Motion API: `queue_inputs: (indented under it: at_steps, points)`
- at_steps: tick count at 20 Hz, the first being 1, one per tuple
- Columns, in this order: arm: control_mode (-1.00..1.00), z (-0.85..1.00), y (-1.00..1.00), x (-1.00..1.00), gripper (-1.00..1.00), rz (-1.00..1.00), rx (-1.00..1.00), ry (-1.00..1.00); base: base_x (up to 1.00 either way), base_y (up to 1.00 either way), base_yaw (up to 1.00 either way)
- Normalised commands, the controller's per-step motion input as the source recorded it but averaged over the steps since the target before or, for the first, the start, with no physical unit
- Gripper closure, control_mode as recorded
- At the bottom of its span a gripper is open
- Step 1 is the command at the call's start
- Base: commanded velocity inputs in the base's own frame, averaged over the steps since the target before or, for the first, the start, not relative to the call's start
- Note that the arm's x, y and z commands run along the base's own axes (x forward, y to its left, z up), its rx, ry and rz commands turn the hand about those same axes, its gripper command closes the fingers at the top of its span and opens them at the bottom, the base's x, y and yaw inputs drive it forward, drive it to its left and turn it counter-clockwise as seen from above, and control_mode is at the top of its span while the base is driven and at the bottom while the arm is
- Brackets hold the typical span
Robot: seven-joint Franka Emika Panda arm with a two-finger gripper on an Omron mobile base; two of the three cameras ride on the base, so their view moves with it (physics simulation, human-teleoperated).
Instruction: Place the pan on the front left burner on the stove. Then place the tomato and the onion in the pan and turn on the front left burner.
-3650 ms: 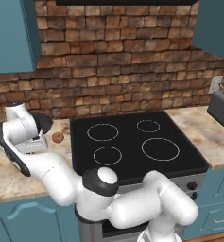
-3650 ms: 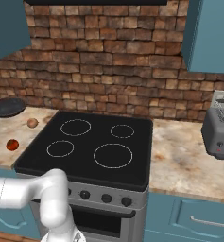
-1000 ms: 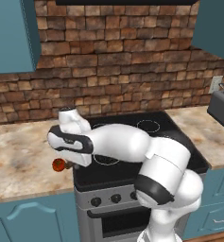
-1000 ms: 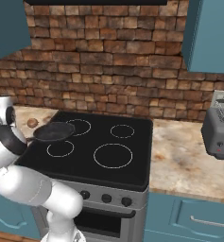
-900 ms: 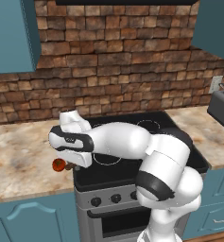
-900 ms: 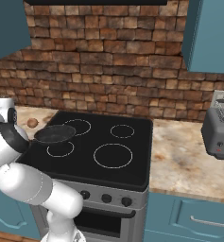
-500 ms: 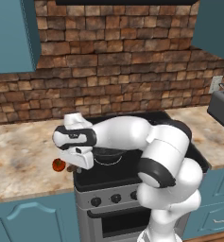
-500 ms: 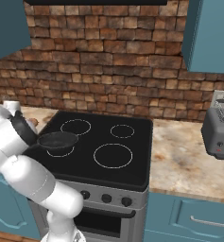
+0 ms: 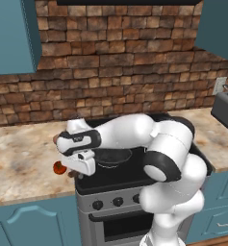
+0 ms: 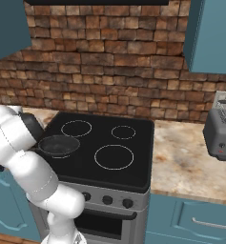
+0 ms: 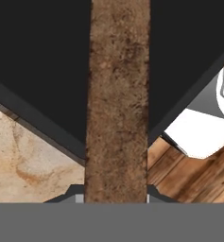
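I have carried the pan (image 10: 58, 145) from the counter (image 9: 19, 158) over the front left burner; end effector (image 9: 78, 163) pinches its handle (image 11: 117, 104). Lowering remains.

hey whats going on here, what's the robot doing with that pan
The white arm is holding the pan by its wooden handle, jaws shut on it, and the pan sits over the front left burner area of the stove. The tomato lies on the counter just left of the stove, not yet in the pan. A toaster stands on the counter to the right.
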Motion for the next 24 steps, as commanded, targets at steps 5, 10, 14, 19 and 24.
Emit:
queue_inputs:
  at_steps: [5, 10, 14, 19, 24]
  points:
    - [-1.00, -0.18, 0.00, 0.30, 1.00, 0.00, 0.00, 0.00, 0.00, 0.00, 0.00]
    - [-1.00, -0.17, 0.00, 0.38, 1.00, 0.00, 0.00, 0.00, 0.00, 0.00, 0.00]
    - [-1.00, -0.23, 0.00, 0.39, 1.00, 0.00, 0.00, 0.00, 0.00, 0.00, 0.00]
    - [-1.00, -0.42, 0.00, 0.13, 1.00, 0.00, 0.00, 0.03, 0.00, 0.00, 0.00]
    - [-1.00, -0.47, 0.00, 0.00, -1.00, 0.00, 0.00, 0.03, 0.00, 0.00, 0.00]
